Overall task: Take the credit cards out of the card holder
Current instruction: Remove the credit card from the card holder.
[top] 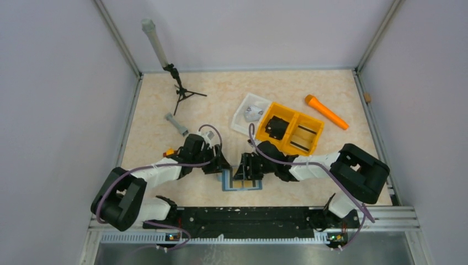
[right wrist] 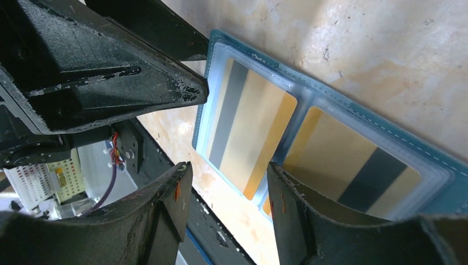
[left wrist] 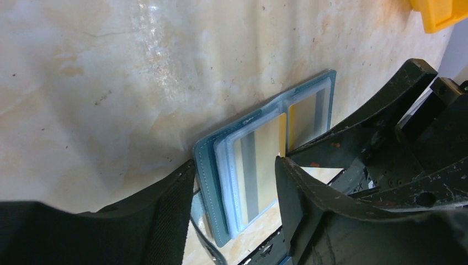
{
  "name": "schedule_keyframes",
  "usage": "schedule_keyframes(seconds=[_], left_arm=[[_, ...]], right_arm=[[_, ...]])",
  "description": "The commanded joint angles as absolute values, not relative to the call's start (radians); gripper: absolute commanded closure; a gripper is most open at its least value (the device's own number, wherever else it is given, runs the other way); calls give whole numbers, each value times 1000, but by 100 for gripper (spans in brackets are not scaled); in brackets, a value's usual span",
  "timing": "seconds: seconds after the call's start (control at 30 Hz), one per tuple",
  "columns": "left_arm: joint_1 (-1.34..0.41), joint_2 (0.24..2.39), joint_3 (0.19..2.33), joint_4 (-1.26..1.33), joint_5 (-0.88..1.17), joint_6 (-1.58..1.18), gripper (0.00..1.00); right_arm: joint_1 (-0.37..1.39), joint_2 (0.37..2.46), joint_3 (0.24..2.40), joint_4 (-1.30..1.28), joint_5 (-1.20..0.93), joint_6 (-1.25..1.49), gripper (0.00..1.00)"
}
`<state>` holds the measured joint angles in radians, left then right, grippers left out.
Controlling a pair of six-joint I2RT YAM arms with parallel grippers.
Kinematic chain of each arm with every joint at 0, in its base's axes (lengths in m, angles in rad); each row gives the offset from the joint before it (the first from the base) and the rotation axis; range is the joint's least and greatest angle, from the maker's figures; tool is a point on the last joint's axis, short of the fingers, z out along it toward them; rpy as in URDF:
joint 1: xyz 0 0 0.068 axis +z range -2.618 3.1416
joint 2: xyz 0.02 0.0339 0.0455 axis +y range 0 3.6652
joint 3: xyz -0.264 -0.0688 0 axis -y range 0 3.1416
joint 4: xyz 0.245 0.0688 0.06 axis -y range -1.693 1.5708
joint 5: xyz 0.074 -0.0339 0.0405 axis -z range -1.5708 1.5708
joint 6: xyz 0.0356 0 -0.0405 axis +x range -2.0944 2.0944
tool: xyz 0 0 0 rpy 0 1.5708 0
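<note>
The teal-blue card holder (top: 243, 185) lies open and flat on the table near the front edge, between my two grippers. In the right wrist view the holder (right wrist: 353, 105) shows two gold cards with grey stripes, one (right wrist: 248, 132) in the left clear pocket and one (right wrist: 353, 160) in the right. My left gripper (left wrist: 234, 204) is open, its fingers either side of one end of the holder (left wrist: 209, 165). My right gripper (right wrist: 229, 193) is open just above the holder's near edge, one finger (right wrist: 292, 204) over the card pockets. Both grippers are empty.
An orange divided bin (top: 308, 122) holding a black object stands behind the right gripper, with a white tray (top: 243, 112) beside it. An orange cylinder (top: 326, 112) lies at the back right. A small tripod (top: 179, 91) and a grey cylinder (top: 176, 124) are at the back left.
</note>
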<state>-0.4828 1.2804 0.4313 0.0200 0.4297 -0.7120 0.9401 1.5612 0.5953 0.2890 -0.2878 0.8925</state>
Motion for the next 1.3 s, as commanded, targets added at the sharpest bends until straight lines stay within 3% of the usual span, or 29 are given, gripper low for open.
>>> schedule_keyframes(seconds=[0.0,0.27,0.5,0.63,0.83,0.93,1.07,1.27], left_arm=[[-480,1317,380,40,444,-702,43],[-475,1347,353,117,506,-718,64],[-469,1359,346,155,543,-717,75],[-462,1384,324,255,620,-751,76],[-453,1387,300,350,690,-790,66],[-446,1394,286,402,732,-812,74],[-437,1403,272,440,750,-823,100],[-395,1391,212,597,816,-881,100]], right_arm=[[938,1591,616,328,-300,907,45],[942,1593,621,339,-308,911,45],[941,1575,606,348,-298,915,46],[940,1578,596,376,-310,930,46],[924,1573,571,412,-324,947,47],[915,1573,544,462,-337,968,47],[910,1569,521,508,-338,987,48],[876,1512,476,519,-332,992,49]])
